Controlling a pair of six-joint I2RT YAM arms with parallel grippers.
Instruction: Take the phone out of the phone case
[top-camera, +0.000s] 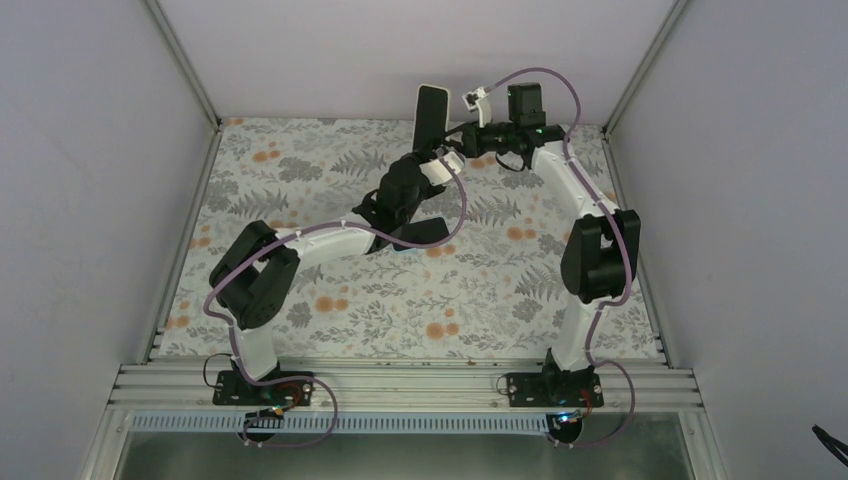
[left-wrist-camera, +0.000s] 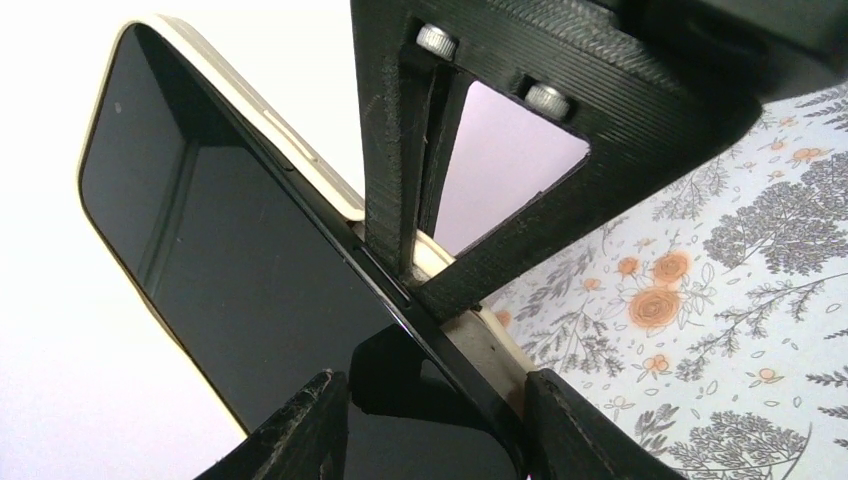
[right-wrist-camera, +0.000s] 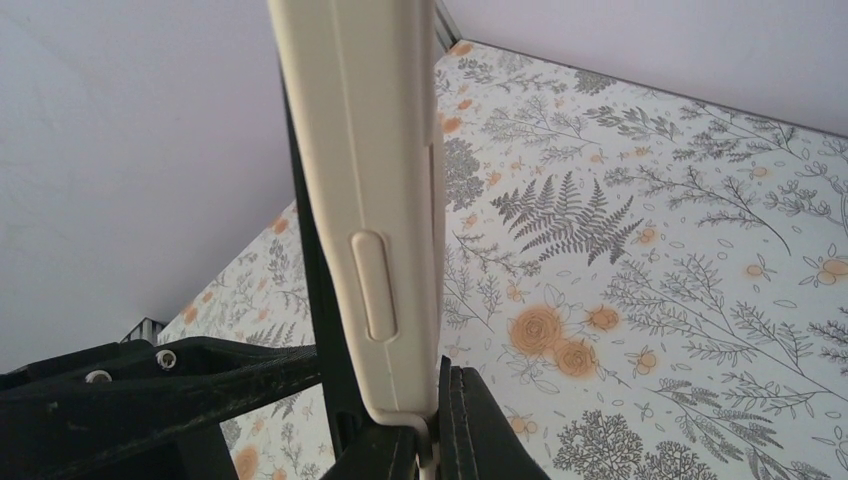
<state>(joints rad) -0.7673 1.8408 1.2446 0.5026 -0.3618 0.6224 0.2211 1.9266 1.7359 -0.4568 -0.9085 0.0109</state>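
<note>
The phone (top-camera: 432, 108), with a black screen and a cream case, is held upright in the air near the back of the table. My left gripper (top-camera: 428, 160) is partly open around its lower end. In the left wrist view the screen (left-wrist-camera: 230, 250) and the case edge (left-wrist-camera: 300, 150) run down between my left gripper's (left-wrist-camera: 435, 435) fingers. My right gripper (top-camera: 460, 135) comes in from the right and is shut on the case. In the right wrist view the cream case side (right-wrist-camera: 370, 200) with its button rises above my right gripper (right-wrist-camera: 435, 440), which pinches the case's thin lip.
The floral tablecloth (top-camera: 420, 300) covers the table, with grey walls and metal rails on three sides. The right gripper's black finger frame (left-wrist-camera: 500, 150) crosses the top of the left wrist view. The left gripper's body (right-wrist-camera: 150, 390) shows at the lower left of the right wrist view.
</note>
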